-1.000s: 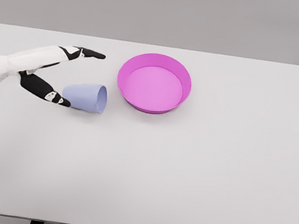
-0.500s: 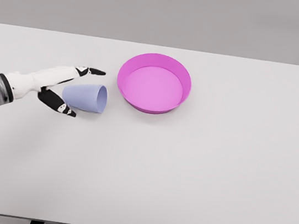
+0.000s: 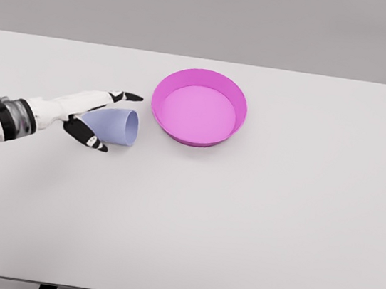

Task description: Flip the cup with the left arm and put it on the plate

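A pale blue cup (image 3: 116, 126) lies on its side on the white table (image 3: 240, 216), its mouth facing right toward the pink plate (image 3: 199, 107). My left hand (image 3: 113, 120) reaches in from the left edge and straddles the cup's base end. Its upper fingers (image 3: 117, 96) lie along the cup's far side and the thumb sits at its near side. The fingers are spread and not closed on the cup. The right arm is out of view.
The plate is a shallow pink dish with a raised rim, just right of the cup and a small gap away from its mouth.
The left hand has slid right and lower along the table, so its fingers now bracket the cup's base end. The cup and plate have stayed in place.
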